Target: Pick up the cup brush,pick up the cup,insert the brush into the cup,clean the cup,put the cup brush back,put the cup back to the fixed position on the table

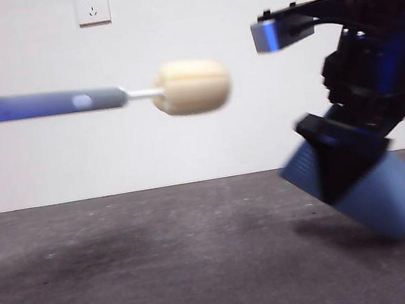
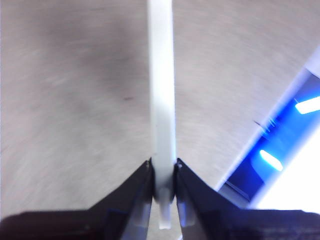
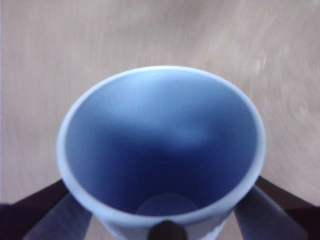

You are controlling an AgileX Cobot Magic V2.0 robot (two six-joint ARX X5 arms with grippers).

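The cup brush hangs level in the air at the left of the front view, its cream sponge head pointing right toward the cup. My left gripper is shut on its pale handle; the gripper itself is off the left edge of the front view. At the right, the blue cup is tilted, mouth up-left, lifted just off the table. My right gripper is shut on it. The right wrist view looks into the cup's empty blue inside. Brush head and cup are apart.
A white wall with a power socket stands behind the table. The right arm's dark body fills the upper right of the front view.
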